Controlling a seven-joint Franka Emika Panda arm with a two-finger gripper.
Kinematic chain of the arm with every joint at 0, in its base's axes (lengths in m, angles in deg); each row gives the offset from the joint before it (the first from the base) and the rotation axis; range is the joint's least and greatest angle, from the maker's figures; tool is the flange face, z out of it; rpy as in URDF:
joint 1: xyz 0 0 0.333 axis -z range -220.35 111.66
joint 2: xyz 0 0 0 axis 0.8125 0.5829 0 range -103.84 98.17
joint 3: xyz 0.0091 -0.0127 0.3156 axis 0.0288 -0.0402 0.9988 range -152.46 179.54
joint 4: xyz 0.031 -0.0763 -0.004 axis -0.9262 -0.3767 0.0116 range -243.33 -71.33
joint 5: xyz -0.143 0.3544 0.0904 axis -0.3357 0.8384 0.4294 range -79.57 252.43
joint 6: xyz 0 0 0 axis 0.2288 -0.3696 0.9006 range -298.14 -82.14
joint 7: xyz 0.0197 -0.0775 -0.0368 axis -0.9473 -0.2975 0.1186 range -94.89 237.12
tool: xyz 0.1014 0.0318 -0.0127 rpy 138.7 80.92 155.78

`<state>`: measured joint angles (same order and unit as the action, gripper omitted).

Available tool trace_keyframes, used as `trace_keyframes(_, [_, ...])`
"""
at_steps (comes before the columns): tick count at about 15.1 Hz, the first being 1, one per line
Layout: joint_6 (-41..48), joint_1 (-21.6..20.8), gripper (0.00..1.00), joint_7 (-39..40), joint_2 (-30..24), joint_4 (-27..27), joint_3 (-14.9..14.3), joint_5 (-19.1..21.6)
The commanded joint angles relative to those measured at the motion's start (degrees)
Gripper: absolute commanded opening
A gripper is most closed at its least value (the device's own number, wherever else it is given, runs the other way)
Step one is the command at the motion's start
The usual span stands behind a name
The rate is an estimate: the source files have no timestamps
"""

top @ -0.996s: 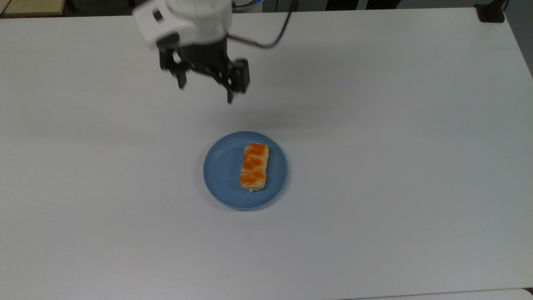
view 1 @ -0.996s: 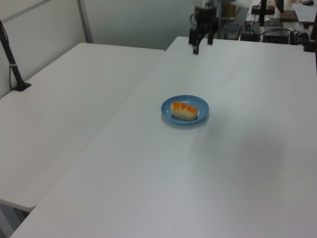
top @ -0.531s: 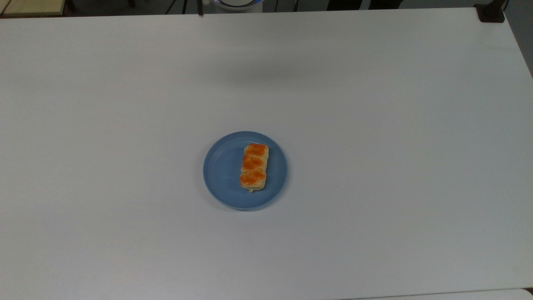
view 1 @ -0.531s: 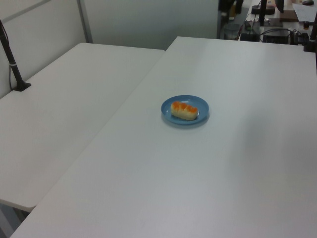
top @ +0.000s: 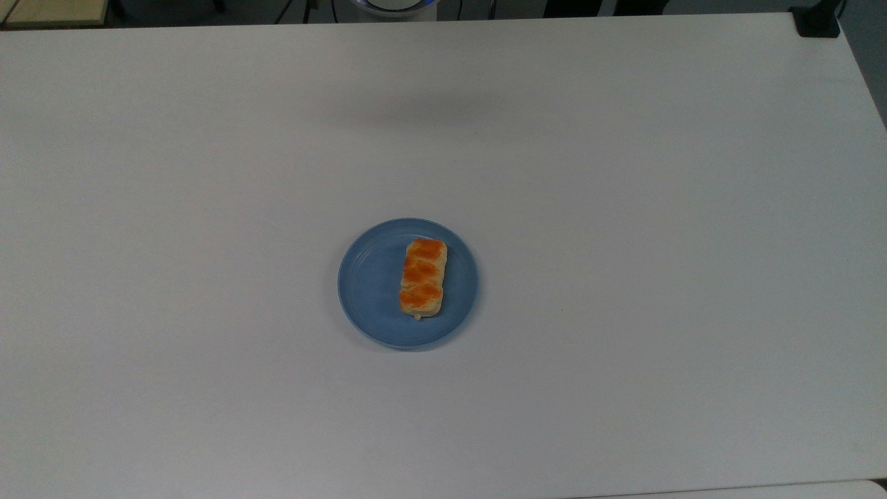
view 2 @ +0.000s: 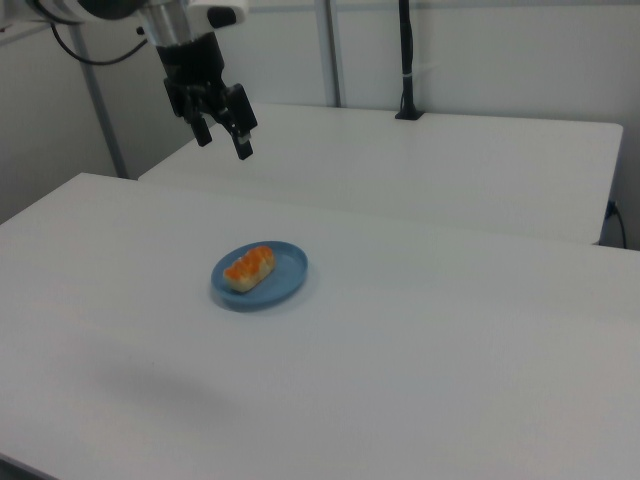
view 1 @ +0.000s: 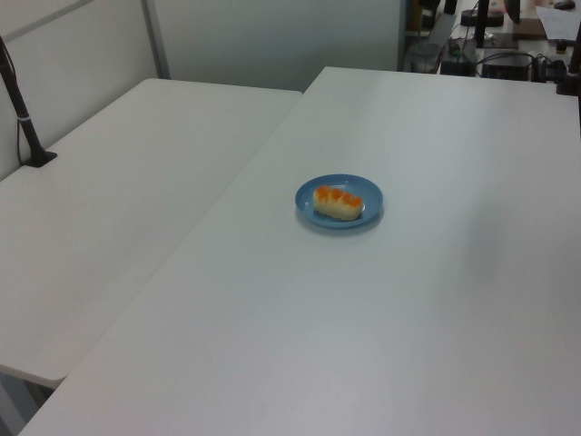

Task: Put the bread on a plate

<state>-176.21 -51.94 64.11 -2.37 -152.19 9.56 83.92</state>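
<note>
Bread (top: 422, 277) lies on the blue plate (top: 371, 284).
Your tool (view 2: 222, 128) hangs high at the plate's eleven o'clock in the right view, fingers spread, empty.

The bread (top: 423, 278) is a small oblong cream bun with three orange-brown glazed bumps on top; it lies flat on the plate (top: 371, 284), right of centre in the top view; the plate is round, shallow, blue, mid-table.
</note>
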Motion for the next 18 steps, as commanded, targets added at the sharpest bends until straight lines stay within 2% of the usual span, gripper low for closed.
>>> trace_keyframes(1, [-3.8,-0.1,1.0,0.5,-3.1,-5.7,0.0,0.9])
trace_keyframes(3, [-3.9,-0.3,1.0,-0.5,-3.2,-7.5,0.7,0.3])
trace_keyframes(5, [-4.6,0.8,1.0,-1.0,-2.8,-7.7,3.6,-0.2])
trace_keyframes(6, [-4.5,1.0,1.0,-0.5,-2.7,-7.8,3.9,-0.3])
trace_keyframes(9, [-3.6,0.8,1.0,3.0,-2.7,-7.8,3.9,-1.7])
trace_keyframes(13, [-1.1,0.9,1.0,5.6,-2.7,-7.4,3.9,-1.8])
trace_keyframes(15, [0.0,0.9,1.0,9.4,-2.8,-7.2,3.9,-1.5])
trace_keyframes(18, [0.0,1.0,1.0,9.3,-2.9,-7.2,3.9,-1.3])
